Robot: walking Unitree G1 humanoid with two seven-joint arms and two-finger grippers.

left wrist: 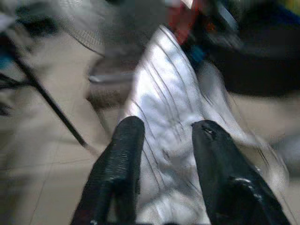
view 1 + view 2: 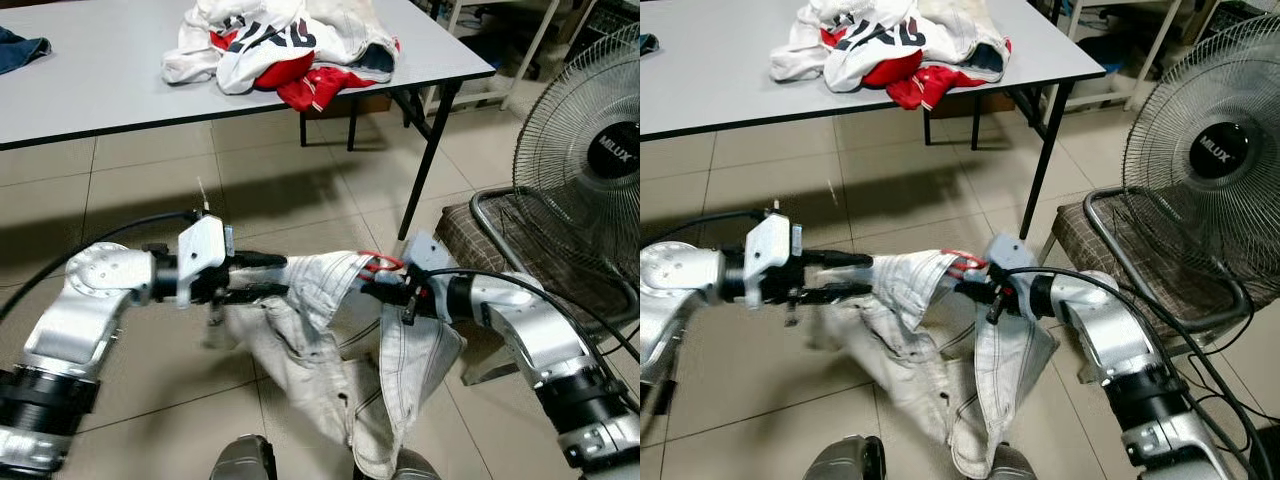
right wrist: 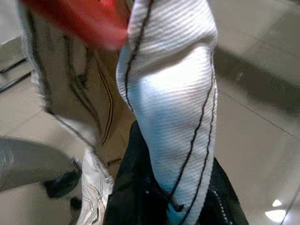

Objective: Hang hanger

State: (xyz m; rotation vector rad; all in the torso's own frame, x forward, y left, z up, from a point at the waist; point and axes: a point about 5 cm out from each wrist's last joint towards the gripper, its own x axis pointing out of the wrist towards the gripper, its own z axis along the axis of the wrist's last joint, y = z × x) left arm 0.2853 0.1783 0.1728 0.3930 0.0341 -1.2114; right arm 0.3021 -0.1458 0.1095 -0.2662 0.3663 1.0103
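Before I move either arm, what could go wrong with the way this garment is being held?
The white garment is bunched between the left gripper and right gripper, most of it sagging toward the floor; it might drag or snag on the robot's legs. The red hanger is barely exposed, so it may slip inside the cloth. The fan and chair crowd the right arm's swing.

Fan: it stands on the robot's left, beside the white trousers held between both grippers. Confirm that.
Not quite. The fan stands on the robot's right, as the left eye view shows. The rest holds: the white trousers hang between the left gripper and the right gripper.
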